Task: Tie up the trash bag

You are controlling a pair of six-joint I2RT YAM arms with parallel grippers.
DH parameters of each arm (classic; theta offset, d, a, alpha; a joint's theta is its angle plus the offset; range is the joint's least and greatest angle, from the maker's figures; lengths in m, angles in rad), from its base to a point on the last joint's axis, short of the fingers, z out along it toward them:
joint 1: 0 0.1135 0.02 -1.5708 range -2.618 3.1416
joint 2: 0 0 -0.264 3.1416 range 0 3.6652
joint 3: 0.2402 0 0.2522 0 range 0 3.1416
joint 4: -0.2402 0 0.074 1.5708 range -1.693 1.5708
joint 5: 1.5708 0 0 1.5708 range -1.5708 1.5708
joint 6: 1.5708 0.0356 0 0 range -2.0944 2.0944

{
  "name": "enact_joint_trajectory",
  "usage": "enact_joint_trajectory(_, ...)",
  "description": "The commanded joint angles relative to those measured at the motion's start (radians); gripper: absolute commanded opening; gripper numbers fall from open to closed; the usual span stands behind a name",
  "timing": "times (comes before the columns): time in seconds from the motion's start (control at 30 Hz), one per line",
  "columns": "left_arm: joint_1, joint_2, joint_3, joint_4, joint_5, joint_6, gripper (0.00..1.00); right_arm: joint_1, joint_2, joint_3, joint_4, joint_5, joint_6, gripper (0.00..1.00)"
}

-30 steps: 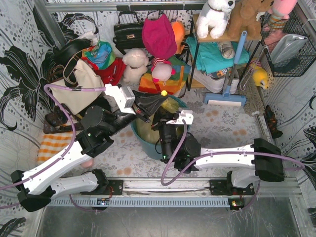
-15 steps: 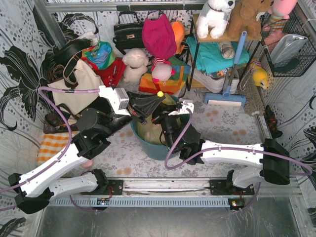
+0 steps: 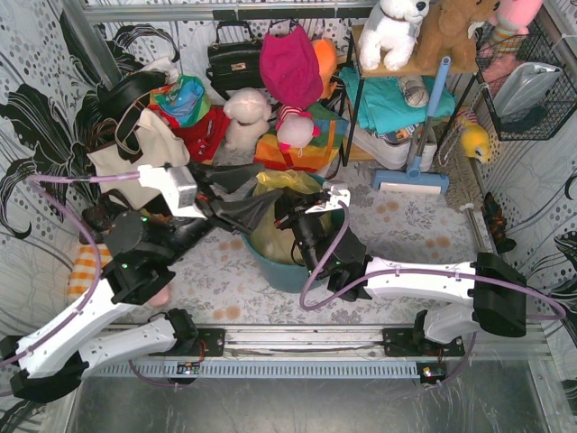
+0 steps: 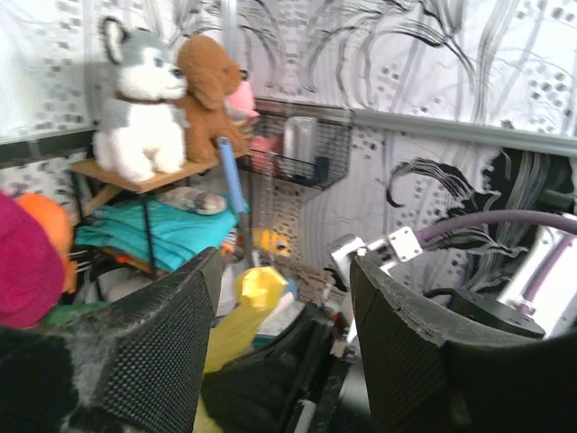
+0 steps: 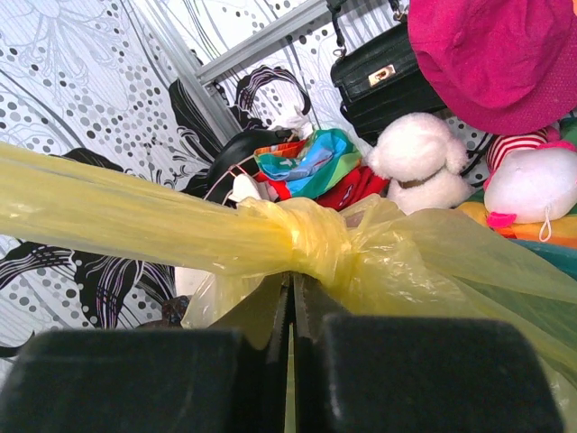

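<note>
Above bin (image 3: 270, 268): left tool (image 4: 284, 266) released, right tool (image 5: 290, 280) clenched on trash bag (image 5: 306, 236) by knot; loose strand may slip, knot loosening.

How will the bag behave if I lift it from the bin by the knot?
Probably floppy: the bag is thin, crinkled film, so it should sag below the knot. Likely slippery, being glossy plastic. It may tear if jerked, since the film is stretched taut.
</note>
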Motion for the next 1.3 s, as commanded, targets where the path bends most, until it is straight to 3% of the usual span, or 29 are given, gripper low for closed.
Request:
enact_joint_trajectory(0.0, 0.003, -0.074, 0.014, -0.074, -0.186, 0.000, 0.69, -0.005, -0.008, -0.001, 0.036, -0.018, -0.015, 0.00)
enact_joint_trajectory(0.23, 0.003, -0.117, 0.049, -0.257, -0.448, -0.019, 0.71, -0.005, -0.012, 0.007, 0.023, -0.019, -0.017, 0.00)
enact_joint_trajectory(0.4, 0.004, -0.137, -0.039, -0.273, -0.618, -0.071, 0.72, -0.006, -0.021, 0.007, 0.022, -0.014, -0.023, 0.00)
enact_joint_trajectory(0.47, 0.005, -0.120, -0.063, -0.286, -0.626, -0.080, 0.72, -0.006, -0.024, 0.008, 0.016, -0.014, -0.022, 0.00)
enact_joint_trajectory(0.6, 0.040, -0.029, -0.042, -0.338, -0.517, -0.089, 0.72, -0.005, -0.032, 0.004, 0.004, -0.014, -0.013, 0.00)
enact_joint_trajectory(0.67, 0.090, -0.004, -0.034, -0.338, -0.382, -0.097, 0.71, -0.004, -0.037, 0.004, 0.000, -0.015, -0.011, 0.00)
enact_joint_trajectory(0.8, 0.187, 0.005, -0.048, -0.319, -0.159, -0.104, 0.69, -0.005, -0.048, 0.004, -0.015, -0.018, -0.007, 0.00)
enact_joint_trajectory(1.0, 0.308, -0.005, -0.114, -0.284, 0.028, -0.130, 0.64, -0.005, -0.062, 0.000, -0.028, -0.017, -0.003, 0.00)
enact_joint_trajectory(1.13, 0.404, 0.005, -0.142, -0.229, 0.248, -0.152, 0.64, -0.004, -0.063, 0.004, -0.039, -0.021, 0.001, 0.00)
enact_joint_trajectory(1.27, 0.460, 0.041, -0.153, -0.188, 0.381, -0.172, 0.63, -0.005, -0.059, 0.005, -0.044, -0.027, 0.007, 0.00)
